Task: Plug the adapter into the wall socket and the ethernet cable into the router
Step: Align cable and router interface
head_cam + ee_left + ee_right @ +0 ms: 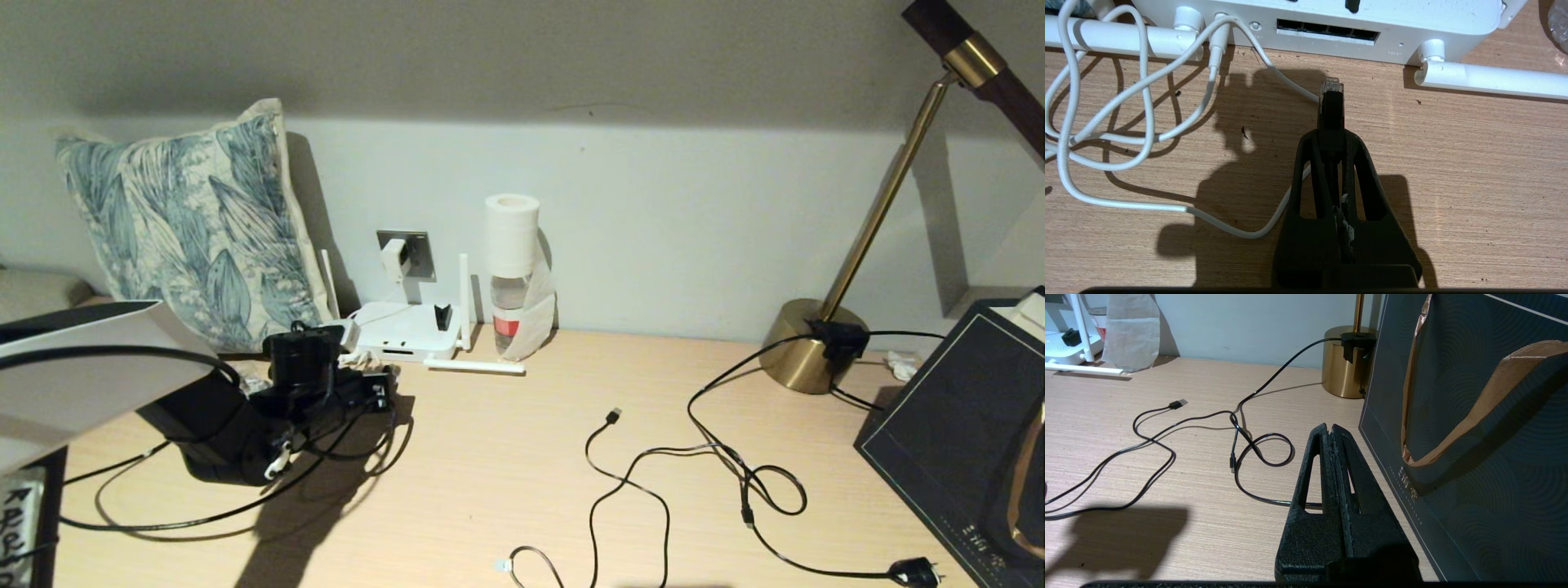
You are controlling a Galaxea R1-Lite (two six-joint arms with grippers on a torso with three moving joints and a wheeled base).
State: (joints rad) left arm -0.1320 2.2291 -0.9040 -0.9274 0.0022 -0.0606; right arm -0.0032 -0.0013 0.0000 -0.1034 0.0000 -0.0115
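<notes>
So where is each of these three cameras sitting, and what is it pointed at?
Head: high up, looking down at the desk, router and wall socket; left arm shows.
Left wrist: behind the left gripper, shut on the ethernet cable, facing the router's ports.
Right wrist: behind the closed right gripper, facing the lamp.
All three show the router.

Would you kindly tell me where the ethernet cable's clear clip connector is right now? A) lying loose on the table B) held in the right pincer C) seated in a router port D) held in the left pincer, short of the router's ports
D: the left pincer grips the thin black ethernet cable's clear clip connector, a gap short of the flat white router.
</notes>
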